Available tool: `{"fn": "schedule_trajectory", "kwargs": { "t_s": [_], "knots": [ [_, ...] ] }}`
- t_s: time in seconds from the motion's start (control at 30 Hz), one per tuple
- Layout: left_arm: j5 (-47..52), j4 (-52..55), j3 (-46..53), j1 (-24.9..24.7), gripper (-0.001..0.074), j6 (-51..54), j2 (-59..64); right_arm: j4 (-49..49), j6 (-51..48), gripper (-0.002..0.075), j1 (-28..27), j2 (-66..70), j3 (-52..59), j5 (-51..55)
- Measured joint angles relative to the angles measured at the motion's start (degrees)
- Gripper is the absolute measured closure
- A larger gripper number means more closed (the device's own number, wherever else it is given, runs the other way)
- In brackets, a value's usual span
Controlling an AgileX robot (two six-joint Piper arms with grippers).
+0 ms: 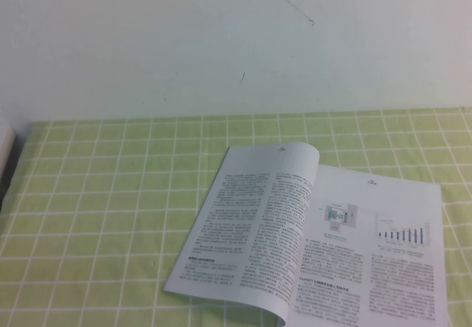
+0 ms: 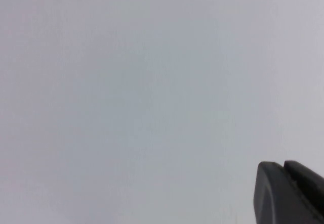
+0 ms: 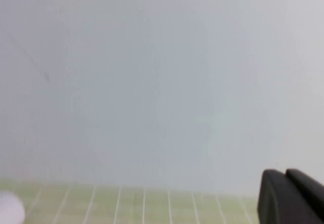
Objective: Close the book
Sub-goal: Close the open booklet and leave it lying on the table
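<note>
An open book [image 1: 310, 238] lies on the green checked tablecloth [image 1: 110, 194], toward the front right in the high view. Its left pages [image 1: 251, 224] arch upward near the spine, and its right page [image 1: 383, 257] with charts lies flat. Neither arm appears in the high view. In the left wrist view my left gripper [image 2: 282, 164] faces only the white wall, its two dark fingertips pressed together and holding nothing. In the right wrist view my right gripper [image 3: 284, 172] is likewise shut and empty, facing the wall above a strip of tablecloth [image 3: 126, 204]. The book is partly in the right wrist view.
A white wall [image 1: 221, 39] rises behind the table. A pale object [image 1: 6, 146] sits at the table's far left edge. A blurred white shape [image 3: 10, 211] shows low in the right wrist view.
</note>
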Motion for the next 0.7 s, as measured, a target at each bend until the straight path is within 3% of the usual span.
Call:
{"fn": "schedule_trajectory", "kwargs": {
  "t_s": [0.17, 0.3, 0.53, 0.7],
  "knots": [
    [-14.82, 0.00, 0.00, 0.00, 0.0737, 0.00, 0.00, -0.09, 1.14, 0.0729, 0.00, 0.00, 0.00, -18.23],
    [-20.91, 0.00, 0.00, 0.00, 0.0737, 0.00, 0.00, -0.09, 4.19, 0.0729, 0.00, 0.00, 0.00, -29.28],
    [-22.91, 0.00, 0.00, 0.00, 0.0737, -1.05, 0.00, -0.21, 5.62, 0.0729, 0.00, -0.03, 0.00, -40.70],
    [-16.71, 2.01, -0.86, 0.00, 0.0737, -1.75, 0.00, -1.09, 5.83, 0.0729, 0.00, -0.03, -0.70, -37.20]
  ]
}}
